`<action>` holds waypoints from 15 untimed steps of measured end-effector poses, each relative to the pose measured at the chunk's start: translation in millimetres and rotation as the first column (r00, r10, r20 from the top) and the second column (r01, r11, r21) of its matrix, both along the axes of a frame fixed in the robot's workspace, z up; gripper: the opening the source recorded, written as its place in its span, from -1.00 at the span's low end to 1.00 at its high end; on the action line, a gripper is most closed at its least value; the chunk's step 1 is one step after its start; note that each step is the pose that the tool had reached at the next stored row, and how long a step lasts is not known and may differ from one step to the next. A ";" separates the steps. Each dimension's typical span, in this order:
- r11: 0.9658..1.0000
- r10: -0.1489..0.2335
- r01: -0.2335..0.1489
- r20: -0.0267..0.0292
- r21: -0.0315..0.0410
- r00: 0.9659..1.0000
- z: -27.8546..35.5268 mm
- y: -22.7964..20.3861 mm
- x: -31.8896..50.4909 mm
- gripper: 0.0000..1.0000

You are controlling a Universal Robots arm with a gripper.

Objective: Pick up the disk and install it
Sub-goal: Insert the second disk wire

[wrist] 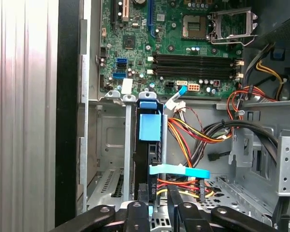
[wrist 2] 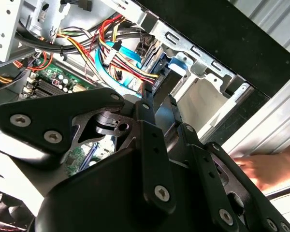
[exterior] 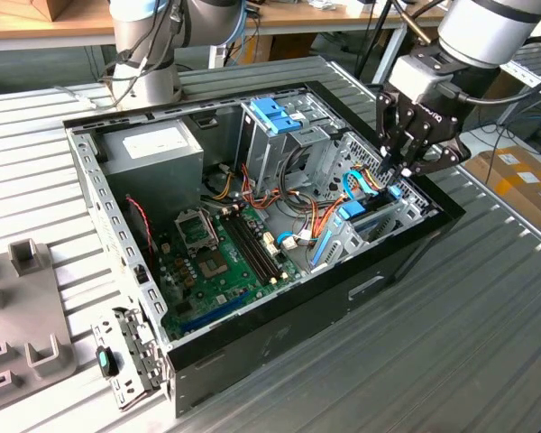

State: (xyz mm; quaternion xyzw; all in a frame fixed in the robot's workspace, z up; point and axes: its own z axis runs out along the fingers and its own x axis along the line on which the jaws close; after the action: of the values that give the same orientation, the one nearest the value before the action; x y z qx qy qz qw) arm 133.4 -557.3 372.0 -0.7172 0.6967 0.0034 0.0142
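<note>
In the exterior view the tool (exterior: 404, 171) reaches down into the drive bay at the front corner of the open computer case (exterior: 279, 361), which lies on the ribbed worktop (exterior: 451, 361), and the disk (exterior: 371, 213) stands on edge in the bay just below it. In the second wrist view the tool's fingers (wrist 2: 146, 102) look nearly pressed together around something dark, though I cannot tell what. In the first wrist view the disk (wrist: 150, 140) sits in its slot beside the motherboard (wrist: 183, 43), so installation seems almost done, seating unconfirmed.

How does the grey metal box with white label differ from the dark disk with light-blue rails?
The grey metal box is far bulkier than the dark, blue-railed disk. The box lies label-up; the disk stands on edge in a bay below the gripper. Both sit inside the open computer case.
</note>
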 end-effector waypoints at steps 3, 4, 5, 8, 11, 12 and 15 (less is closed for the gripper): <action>1.000 0.000 0.000 0.000 0.000 1.000 0.0 0.0 -6.0 -0.40; 1.000 0.000 0.000 0.000 0.000 1.000 0.0 0.0 -6.9 -0.40; 1.000 0.000 0.000 0.000 0.000 1.000 0.0 0.0 -7.2 -0.40; 1.000 0.000 0.000 0.000 0.000 1.000 0.0 0.1 -7.4 -0.40; 1.000 0.000 0.000 0.000 0.000 1.000 0.0 0.7 -7.4 -0.40; 1.000 0.000 0.000 0.000 0.000 1.000 0.0 1.2 -7.4 -0.40; 1.000 0.000 0.000 0.000 0.000 1.000 0.0 1.6 -7.4 -0.40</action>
State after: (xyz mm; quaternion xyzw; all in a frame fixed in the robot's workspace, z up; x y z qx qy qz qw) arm 126.0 -555.7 371.9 -0.7172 0.6967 0.0034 0.0142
